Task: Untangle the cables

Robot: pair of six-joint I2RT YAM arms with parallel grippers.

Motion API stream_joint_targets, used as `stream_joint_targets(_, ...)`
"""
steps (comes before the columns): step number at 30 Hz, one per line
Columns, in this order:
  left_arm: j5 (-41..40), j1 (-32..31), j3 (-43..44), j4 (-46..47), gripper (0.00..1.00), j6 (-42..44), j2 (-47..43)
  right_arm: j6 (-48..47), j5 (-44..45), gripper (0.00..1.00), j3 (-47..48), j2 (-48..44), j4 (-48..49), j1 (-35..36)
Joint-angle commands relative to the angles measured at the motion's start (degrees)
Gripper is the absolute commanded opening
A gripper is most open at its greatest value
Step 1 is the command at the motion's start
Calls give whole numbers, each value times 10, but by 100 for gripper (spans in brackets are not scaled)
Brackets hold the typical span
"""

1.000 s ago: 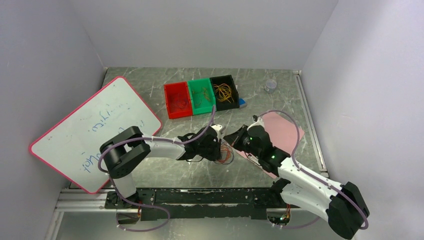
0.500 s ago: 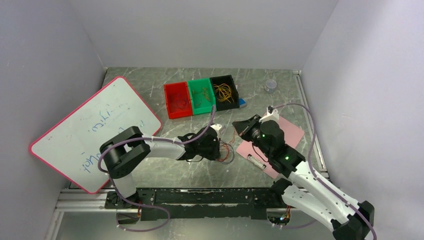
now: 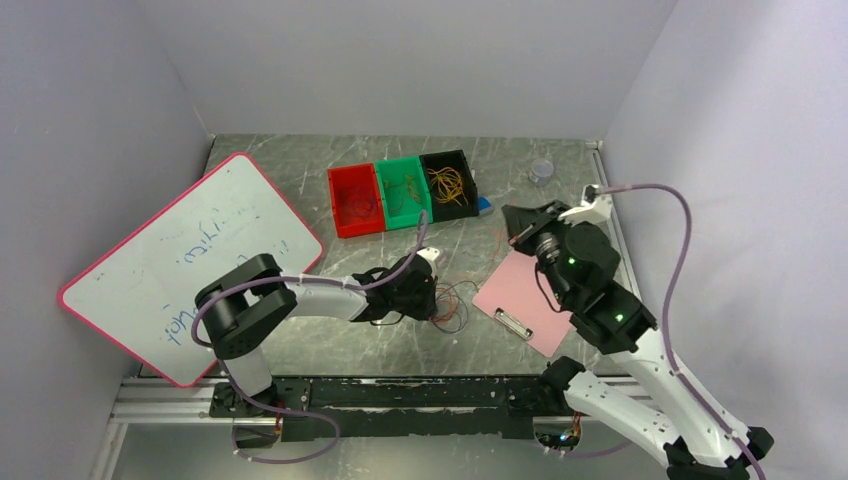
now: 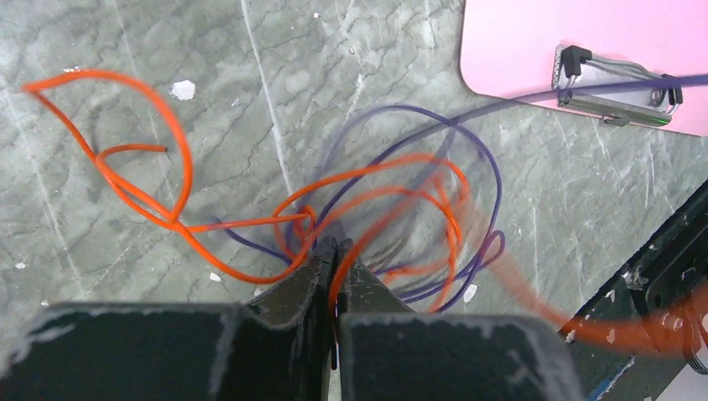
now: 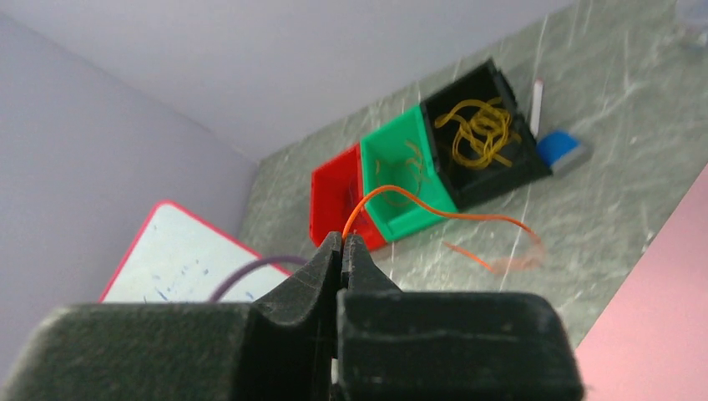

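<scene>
Note for your log: your left arm [image 3: 320, 295] and right arm [image 3: 640, 350] both have white link shells and black joints. A mauve hose [image 3: 680, 250] runs along each. Small green lights [image 3: 571, 262] glow on the right arm. Your left hand [image 4: 336, 249] and right hand [image 5: 342, 242] are matte black, and their fingers [image 4: 284, 292] have scuffed, whitish edges. The base rail [image 3: 400, 395] is black.

Cables [image 3: 452, 305]: small loose tangle of thin, flexible wires, with orange strands [image 4: 173, 221] and purple strands [image 4: 498, 192]. They lie in overlapping loops, flat on the grey marbled surface [image 4: 100, 42]. The tangle's middle is pinched in the closed left hand [image 4: 336, 247]. One orange and one purple strand lead off, raised, the orange one to the closed right hand [image 5: 342, 242], where an orange tail arcs free.
</scene>
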Motion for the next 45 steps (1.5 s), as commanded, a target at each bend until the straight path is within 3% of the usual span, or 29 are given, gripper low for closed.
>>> stream_joint_targets(1,-25,-3,-18,-28,7,2,-4,-73,72,0,55,-12,-32,1)
stream_joint_targets(22,-32,-3,-31,-33,7,-5,-2,-286,178,0,202,-11,-2,1)
stream_joint_targets(31,-42,-3,-64,-56,7,-20,-60,-311,87,0,207,36,-26,2)
stream_joint_targets(37,-34,-3,-116,-66,7,-31,-146,-309,20,0,175,80,-1,1)
stream_joint_targets(45,-105,-2,-87,-146,35,-23,-252,-288,-30,0,156,161,48,1)
